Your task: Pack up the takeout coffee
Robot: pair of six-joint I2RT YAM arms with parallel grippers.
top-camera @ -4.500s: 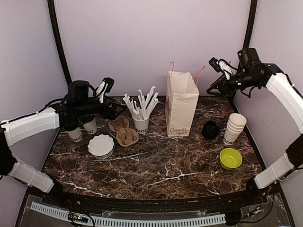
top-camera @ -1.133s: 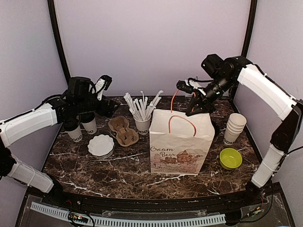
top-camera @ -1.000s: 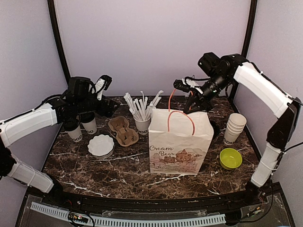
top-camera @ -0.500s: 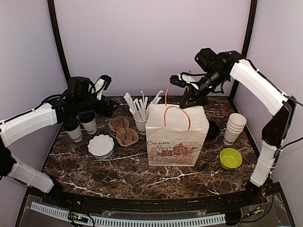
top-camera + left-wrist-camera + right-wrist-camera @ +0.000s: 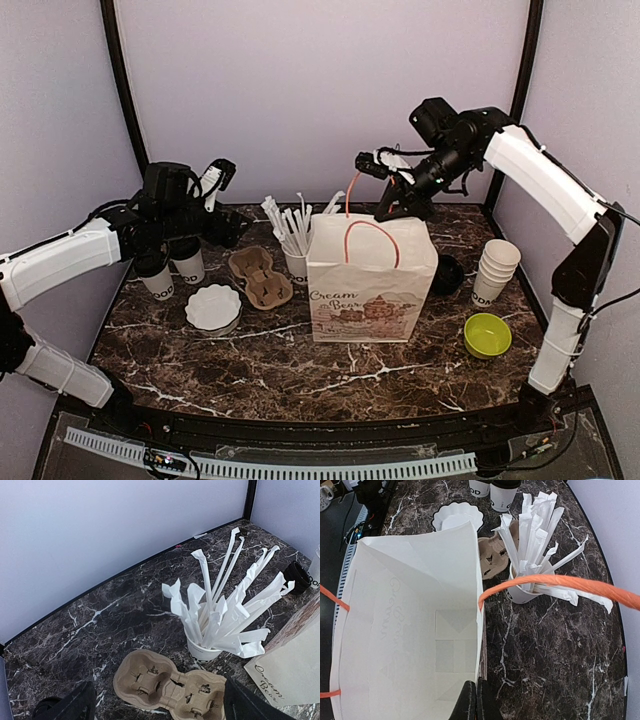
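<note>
Two takeout coffee cups, white with black lids, stand at the far left (image 5: 160, 282) (image 5: 190, 266), partly under my left arm; the right wrist view shows them at its top edge (image 5: 504, 495). My left gripper (image 5: 232, 232) hovers open just right of them, its fingers (image 5: 75, 707) spread over the brown cup carrier (image 5: 170, 685). A white paper bag (image 5: 370, 285) with orange handles stands upright in the middle, mouth open. My right gripper (image 5: 392, 208) is shut on the bag's back rim (image 5: 480, 645), fingers pinching the paper wall.
A cup of wrapped straws (image 5: 298, 260) stands between carrier and bag. A white fluted dish (image 5: 213, 307) lies front left. Right of the bag are a black lid (image 5: 447, 273), a stack of lidless cups (image 5: 495, 270) and a green bowl (image 5: 487, 334).
My right gripper has carried the bag leftward and toward the back, close to the straw cup. The left arm has stayed still.
</note>
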